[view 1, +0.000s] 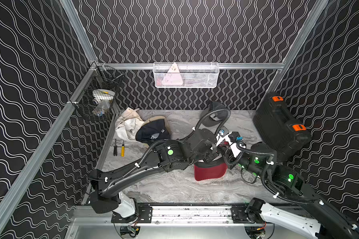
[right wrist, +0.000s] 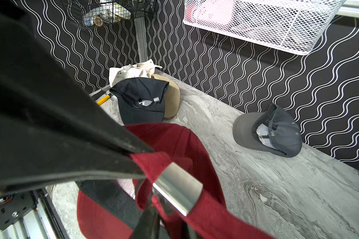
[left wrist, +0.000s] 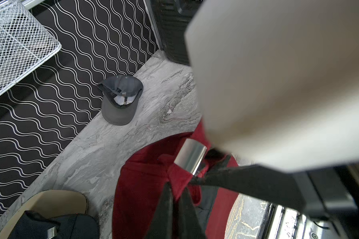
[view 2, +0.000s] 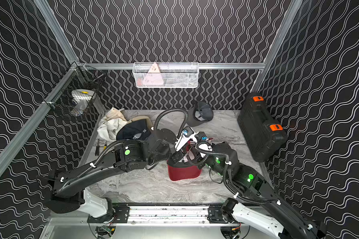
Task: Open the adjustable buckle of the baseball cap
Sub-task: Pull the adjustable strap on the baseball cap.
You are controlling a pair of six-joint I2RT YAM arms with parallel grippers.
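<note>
The red cap (view 1: 209, 171) is held up above the middle of the surface (view 1: 170, 186), brim toward the front rail (view 1: 195, 213), bare marble between them. The left tool (left wrist: 177, 186) pinches the strap (right wrist: 151, 163) just beside the silver buckle (left wrist: 190, 157). The right tool (left wrist: 203, 178) touches the buckle, but I can't tell its grip.

- The left arm (view 1: 133, 171) stretches high across toward the middle, with its elbow bent and its wrist tipped downward.
- The right arm (view 1: 288, 182) folds inward, its wrist close to the left one.
- The left gripper (left wrist: 176, 185) has its jaws pinched together.
- The right gripper (right wrist: 168, 219) has its fingers narrowly apart (grip unclear).
</note>
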